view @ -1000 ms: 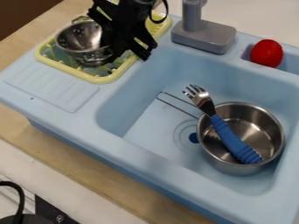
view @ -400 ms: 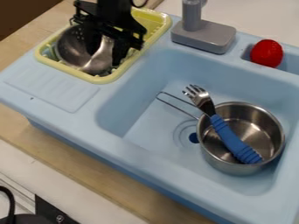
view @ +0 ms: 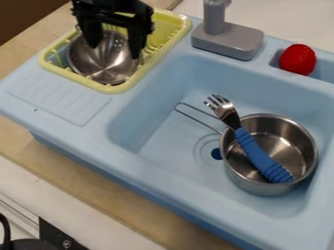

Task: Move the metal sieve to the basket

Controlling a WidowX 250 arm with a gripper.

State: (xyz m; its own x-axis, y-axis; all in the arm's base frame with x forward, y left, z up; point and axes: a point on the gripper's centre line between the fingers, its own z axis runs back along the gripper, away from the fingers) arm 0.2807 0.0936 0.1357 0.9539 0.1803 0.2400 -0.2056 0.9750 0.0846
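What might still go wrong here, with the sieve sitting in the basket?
The gripper is open, with its fingers down at the sieve; lifting away, they might catch its rim and tip it. A sideways swing could also knock the yellow basket. The fork leans over the pot's rim, so a jolt might shift it.

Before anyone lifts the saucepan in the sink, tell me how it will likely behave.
The saucepan looks like smooth, shiny metal, so probably stiff and somewhat slippery. Its wire handle sticks out to one side, so lifting there may tip it. The fork leaning over its rim could slide or fall.
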